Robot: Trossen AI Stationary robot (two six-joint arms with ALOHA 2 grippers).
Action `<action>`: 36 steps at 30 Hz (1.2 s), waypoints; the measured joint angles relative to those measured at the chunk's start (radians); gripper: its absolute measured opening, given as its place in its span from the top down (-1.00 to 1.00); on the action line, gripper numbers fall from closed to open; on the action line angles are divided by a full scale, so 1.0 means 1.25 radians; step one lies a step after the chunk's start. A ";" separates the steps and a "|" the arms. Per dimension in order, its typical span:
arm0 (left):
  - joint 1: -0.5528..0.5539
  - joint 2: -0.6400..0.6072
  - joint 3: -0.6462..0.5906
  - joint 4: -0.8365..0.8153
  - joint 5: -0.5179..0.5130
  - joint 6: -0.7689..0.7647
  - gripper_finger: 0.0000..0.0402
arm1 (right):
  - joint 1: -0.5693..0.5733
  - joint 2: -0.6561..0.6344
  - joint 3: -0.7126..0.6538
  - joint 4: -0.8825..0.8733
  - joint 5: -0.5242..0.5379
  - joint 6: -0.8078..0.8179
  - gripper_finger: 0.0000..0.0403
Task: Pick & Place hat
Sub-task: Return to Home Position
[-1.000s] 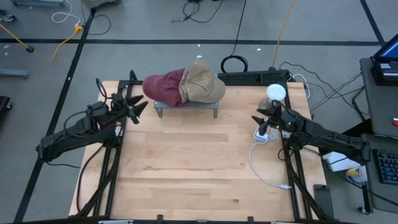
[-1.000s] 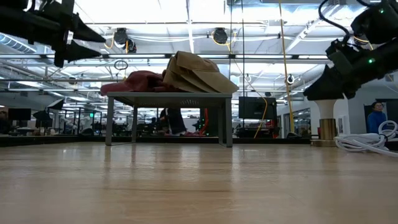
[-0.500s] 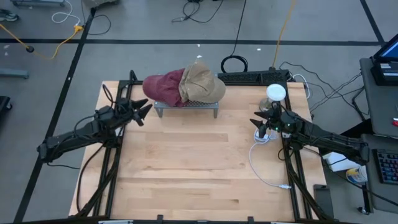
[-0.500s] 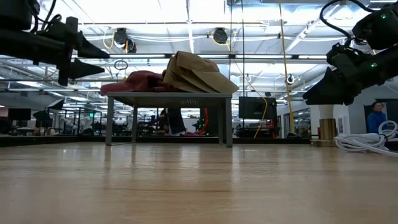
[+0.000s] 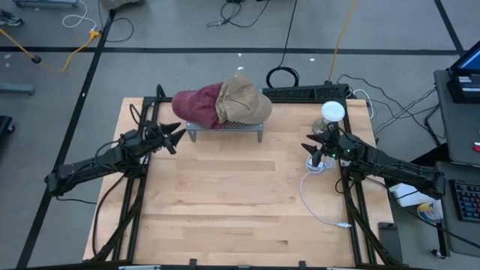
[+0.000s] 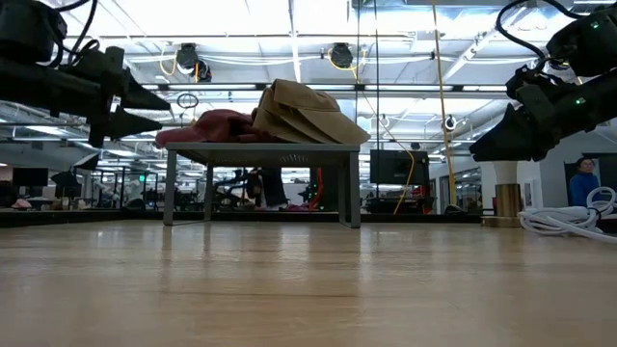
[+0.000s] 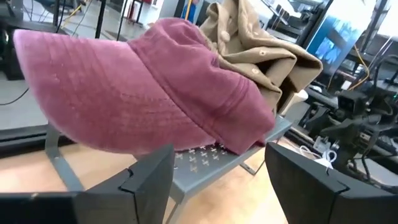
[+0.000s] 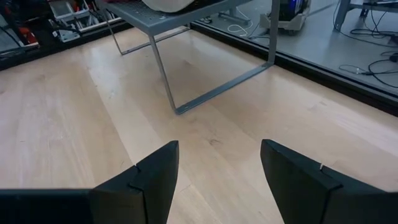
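Observation:
A dark red cap (image 5: 196, 105) and a tan cap (image 5: 241, 102) lie together on a small grey metal stand (image 5: 225, 129) at the table's far side, the tan one overlapping the red one's right part. In the left wrist view the red cap (image 7: 137, 93) fills the picture, its brim jutting past the stand's edge. My left gripper (image 5: 178, 133) hovers open just left of the stand, level with the red cap (image 6: 207, 125), touching nothing. My right gripper (image 5: 308, 146) waits open above the table's right side, fingers toward the stand.
A white coiled cable (image 5: 319, 166) trails across the table's right side beneath my right arm. A white round lamp-like object (image 5: 332, 112) stands at the far right corner. Bare wood (image 5: 225, 202) spreads through the table's middle and near half.
My left gripper has dropped, with barely any sideways movement, ending close beside the red cap's brim while staying open. My right gripper lowered a little early on and then held still. The caps have not moved.

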 joint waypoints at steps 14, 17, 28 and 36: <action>0.000 -0.080 0.000 -0.080 0.017 0.020 -0.32 | 0.000 -0.052 -0.001 -0.005 -0.022 -0.018 -0.09; 0.000 -0.124 0.003 -0.101 0.023 0.028 -0.35 | 0.000 -0.084 -0.001 -0.005 -0.022 -0.018 -0.09; -0.011 -0.121 0.008 -0.124 0.017 0.024 -0.25 | 0.000 -0.125 -0.001 -0.005 0.006 -0.018 -0.09; -0.010 -0.118 0.008 -0.122 0.003 0.042 -0.25 | 0.000 -0.125 -0.001 -0.002 0.002 -0.018 -0.09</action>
